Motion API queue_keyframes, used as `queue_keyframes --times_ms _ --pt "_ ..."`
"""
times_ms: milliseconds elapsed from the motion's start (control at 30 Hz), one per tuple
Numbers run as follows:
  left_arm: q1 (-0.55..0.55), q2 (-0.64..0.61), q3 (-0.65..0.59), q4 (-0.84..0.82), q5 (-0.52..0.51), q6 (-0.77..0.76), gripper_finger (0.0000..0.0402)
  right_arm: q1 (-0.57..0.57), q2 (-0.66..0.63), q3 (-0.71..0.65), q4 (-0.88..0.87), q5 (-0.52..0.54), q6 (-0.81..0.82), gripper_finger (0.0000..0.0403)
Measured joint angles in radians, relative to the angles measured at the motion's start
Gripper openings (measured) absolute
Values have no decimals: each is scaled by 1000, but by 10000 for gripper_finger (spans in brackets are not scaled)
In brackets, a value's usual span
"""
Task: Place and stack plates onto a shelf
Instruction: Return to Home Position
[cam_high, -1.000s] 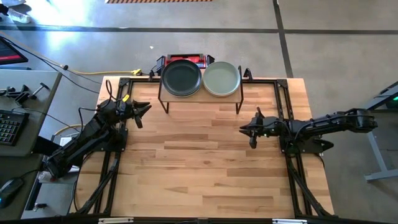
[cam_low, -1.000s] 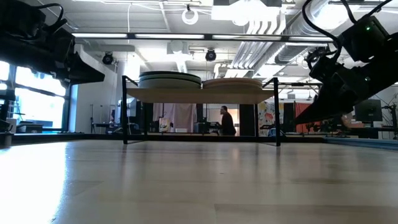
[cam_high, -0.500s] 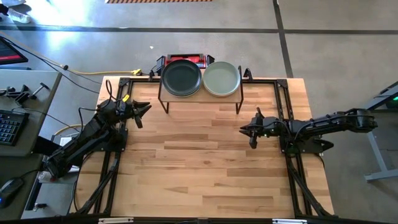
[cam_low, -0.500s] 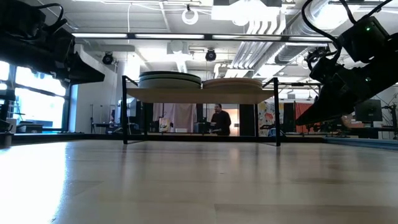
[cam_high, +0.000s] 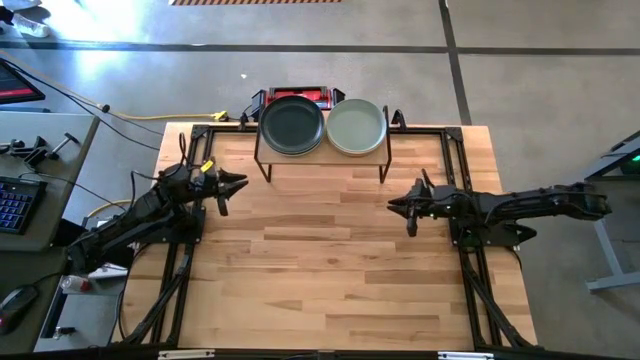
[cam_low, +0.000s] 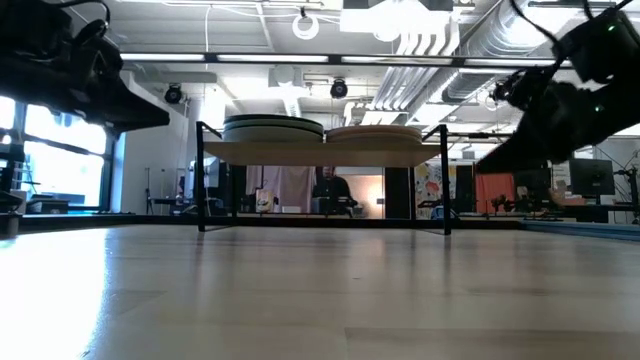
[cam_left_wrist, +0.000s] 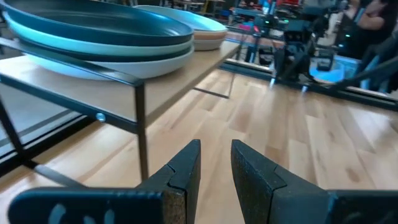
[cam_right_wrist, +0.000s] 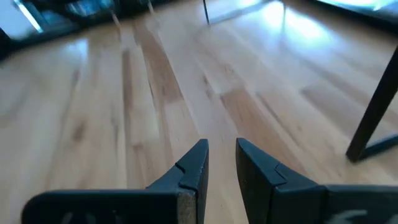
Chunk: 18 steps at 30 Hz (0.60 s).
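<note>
The shelf (cam_low: 320, 153) stands at the back edge of the desk (cam_high: 320, 270), near the middle. Two piles of plates sit on it, side by side. The left pile has a dark plate (cam_high: 292, 125) on top. The right pile has a pale green plate (cam_high: 356, 127) on top. From the low view each pile looks flat and tidy, so the plates sit snugly inside each other. The piles touch or nearly touch in the middle, and together they fill the whole board. No plates lie on the desk itself.

The left gripper (cam_high: 238, 184) hangs over the desk near the left edge, in front of the shelf's left leg. Its fingers (cam_left_wrist: 183, 171) are a little apart and hold nothing. It points toward the shelf, so its camera sees the piles from the side.

The right gripper (cam_high: 395, 207) hangs over the desk closer to the right edge, well away from the shelf. Its fingers (cam_right_wrist: 193, 165) are a little apart too, with only bare wood under them.

I think the stacking job is done. Both arms are held up above the desk and pulled in at their own sides, likely to rest and keep clear of the plates.

A person (cam_low: 328, 190) stands far behind the shelf, out in the room.
</note>
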Motion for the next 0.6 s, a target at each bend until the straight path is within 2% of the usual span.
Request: queue_keyframes --times_ms 333,600 --pt "-48 0 0 0 1 0 78 0 -339 0 -41 0 0 64" --pt "-75 -26 0 2 1 0 78 0 -499 0 -41 0 0 64"
